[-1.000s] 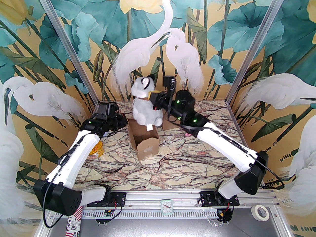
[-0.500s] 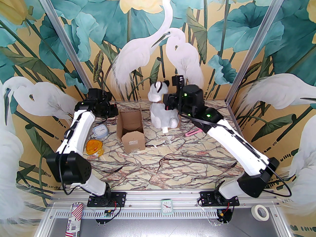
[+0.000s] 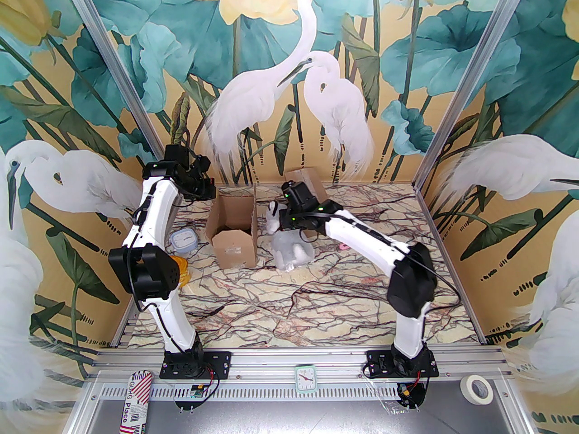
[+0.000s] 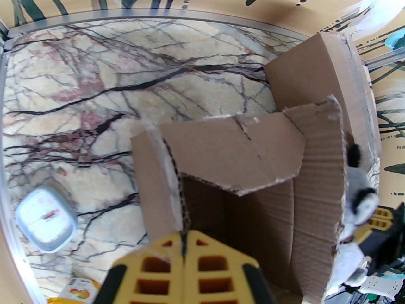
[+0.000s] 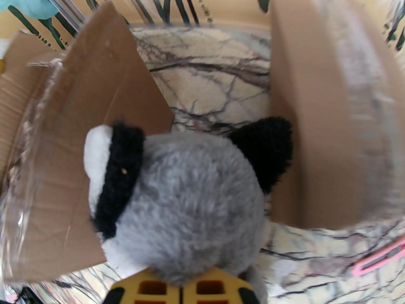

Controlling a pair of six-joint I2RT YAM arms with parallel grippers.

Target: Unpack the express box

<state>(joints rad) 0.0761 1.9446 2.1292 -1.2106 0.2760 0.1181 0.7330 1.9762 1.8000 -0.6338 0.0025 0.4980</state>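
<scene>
**A:** Where is the box?
**B:** The box [image 3: 231, 235] stands on the table [image 3: 316, 305], left of the middle and toward the back wall, with its flaps up and its top open.
**A:** Is anything holding it?
**B:** The left gripper [image 4: 183, 237] is at its far left corner, fingers pressed together on the edge of the cardboard wall.
**A:** And the toy?
**B:** The toy [image 5: 190, 207], grey with black ears, is just beside the box's right flap. The right gripper [image 5: 181, 283] is behind its head, fingers squeezed together, the tips buried in the fur and pinching it.
**A:** What else is around?
**B:** A small clock [image 4: 46, 218] lies left of the box. An orange thing [image 3: 183, 271] sits nearer, half behind the left arm. A second box [image 3: 307, 180] stands by the back wall, and a pink plastic piece [image 5: 378, 261] lies to the toy's right.
</scene>
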